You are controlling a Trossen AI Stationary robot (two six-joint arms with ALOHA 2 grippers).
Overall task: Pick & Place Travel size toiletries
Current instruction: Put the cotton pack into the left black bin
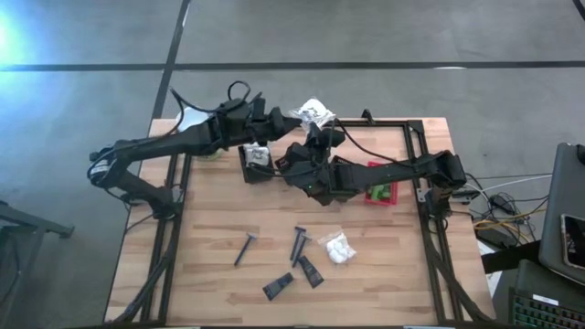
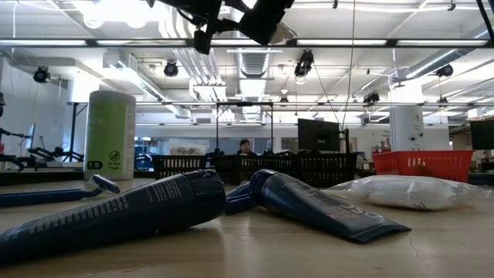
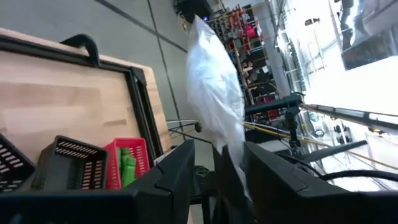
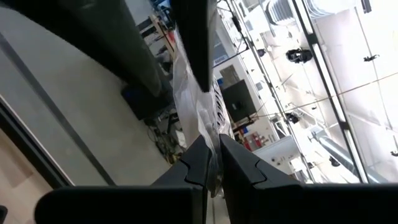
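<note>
1. Both arms meet high over the far middle of the wooden table (image 1: 219, 228), at one white crinkly plastic-wrapped packet (image 1: 315, 113). The left gripper (image 3: 214, 165) has its fingers part open around the packet's lower end; the right gripper (image 4: 208, 152) is pinched almost fully closed on the thin wrap.

2. Judged from this, the step is a mid-air handover, or a pull at the wrap, of one toiletry. The next move calls for the left gripper to close on the packet before the right lets go, then carry the packet down to a basket.

3. A black slotted basket (image 1: 256, 163) lies under the left arm; the red slotted basket (image 1: 382, 187), with a bright green tube inside, sits to the right.

4. Waiting on the near table: a second white packet (image 1: 336, 247), two dark flat tubes (image 1: 309, 270) and slim dark razors (image 1: 245, 248).

5. The high view alone shows the baskets and all loose items. The low view misses the grasp but shows a tall pale-green canister (image 2: 109, 133) at far left. Only the wrist views show how each set of fingers sits at the wrap.
</note>
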